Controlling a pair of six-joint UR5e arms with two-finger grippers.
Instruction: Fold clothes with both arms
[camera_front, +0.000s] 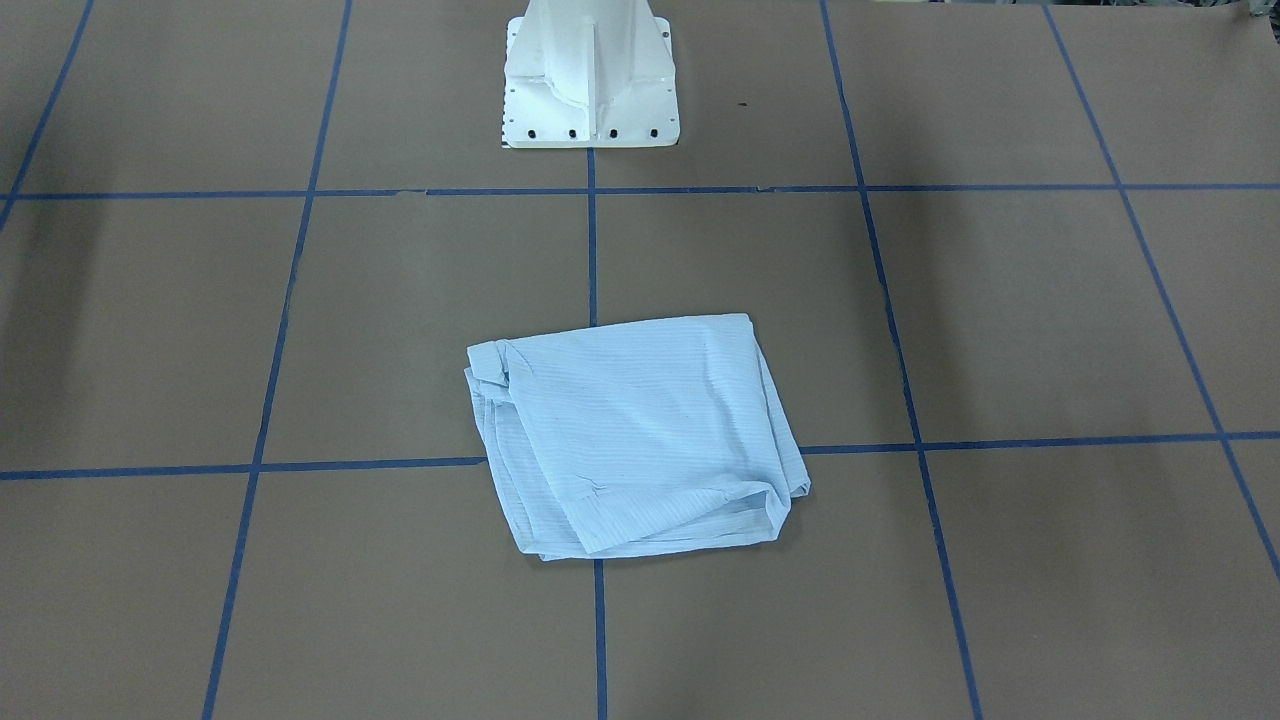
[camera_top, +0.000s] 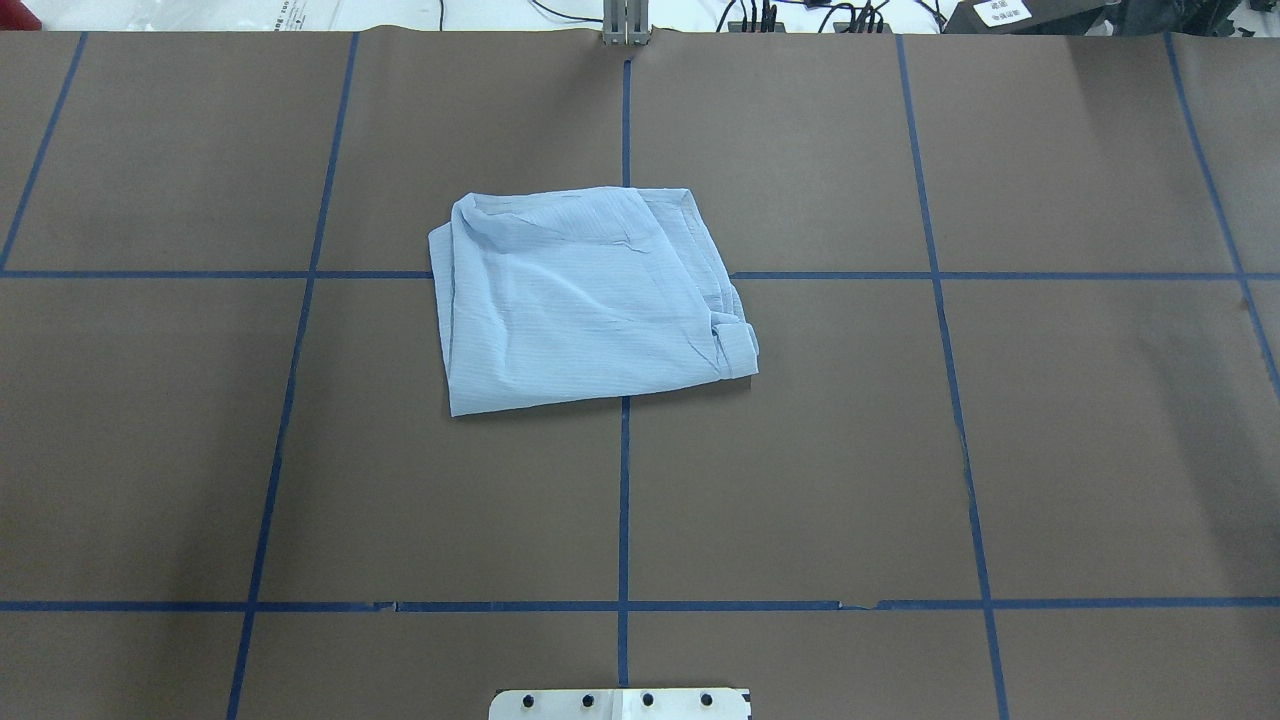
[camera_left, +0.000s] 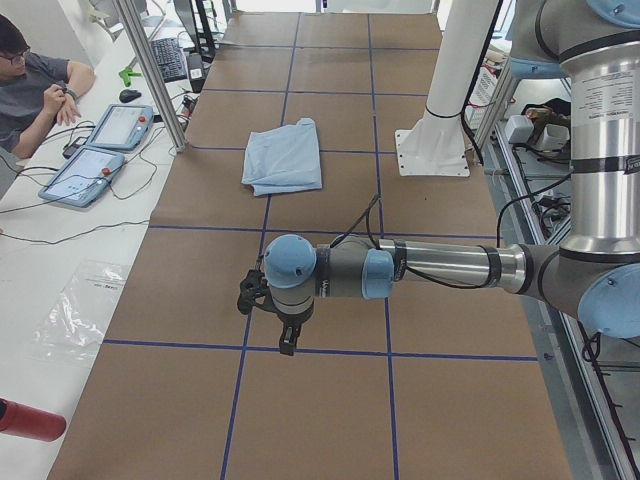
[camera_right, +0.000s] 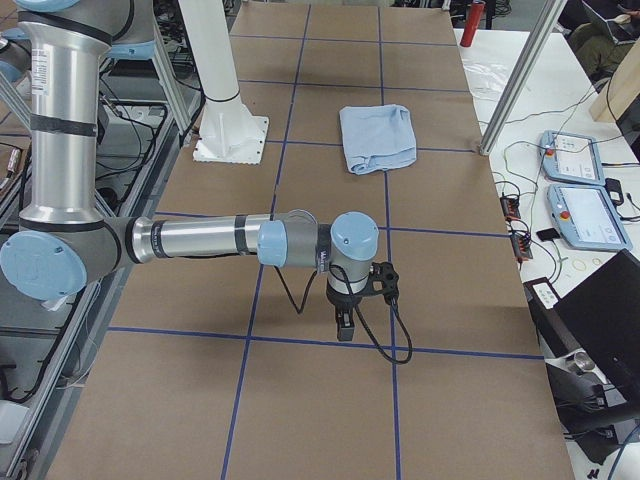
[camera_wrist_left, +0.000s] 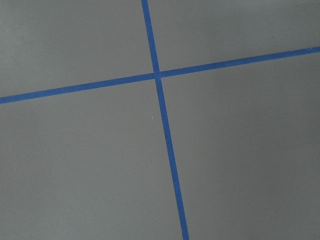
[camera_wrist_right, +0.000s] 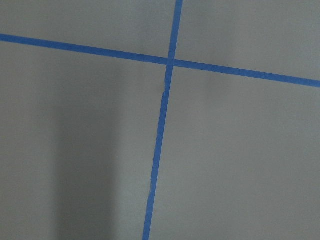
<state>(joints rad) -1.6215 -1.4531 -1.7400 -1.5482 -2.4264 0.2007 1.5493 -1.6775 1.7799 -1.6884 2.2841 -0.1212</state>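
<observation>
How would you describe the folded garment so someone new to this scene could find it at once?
Start from the brown table gridded with blue tape, in front of the robot's white pedestal. Near its middle, over a tape crossing, lies the shirt, folded into a rough square. It is pale blue, finely striped and soft-edged against the flat brown surface.

The shirt (camera_front: 640, 440) is seen as thin woven cloth, matt and soft, finely striped and creased along its folded edges. The tabletop (camera_front: 1000, 320) is covered with a smooth, matt brown paper sheet, on which strips of dull blue tape (camera_front: 592, 250) are laid. The pedestal (camera_front: 590, 90) is finished in glossy white paint. The left arm (camera_left: 450, 265) and right arm (camera_right: 190, 240) are made of satin silver metal tubing, with smooth light-blue caps (camera_left: 290, 262) that are possibly plastic.
</observation>
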